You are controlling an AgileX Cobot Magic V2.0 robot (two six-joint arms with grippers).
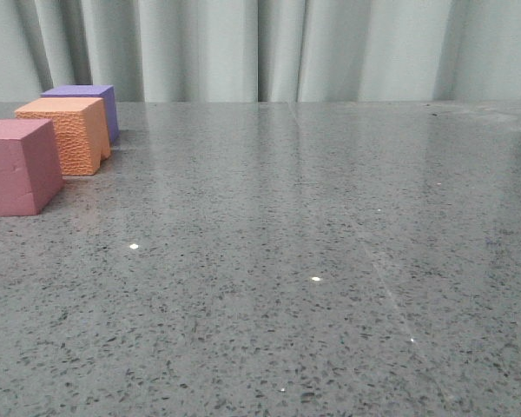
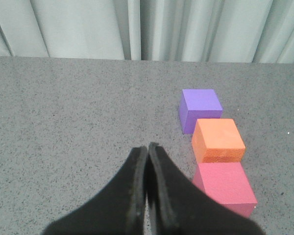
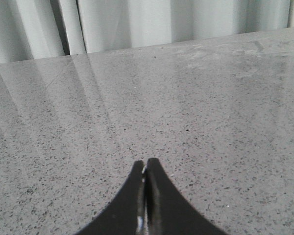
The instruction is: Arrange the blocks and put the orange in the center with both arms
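Orange cube sat mid-row between purple cube and pinkish-red cube, tabletop's left edge; arrangement looked done. Left gripper and right gripper pressed together, empty; next move likely none.

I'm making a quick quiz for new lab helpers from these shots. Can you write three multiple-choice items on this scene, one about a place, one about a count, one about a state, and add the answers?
1. Which block sits between the other two in the row?
A. the purple block
B. the orange block
C. the pinkish-red block

2. How many blocks are on the table?
A. two
B. three
C. five

3. How is the left claw?
A. shut and empty
B. shut on the orange block
C. wide open

Answers:
1. B: the orange block lies between the purple block and the pinkish-red block, at the left of the table in the front view.
2. B: those three cubes are the only ones in any view.
3. A: the left claw has its fingers pressed together with nothing between them, beside the row.
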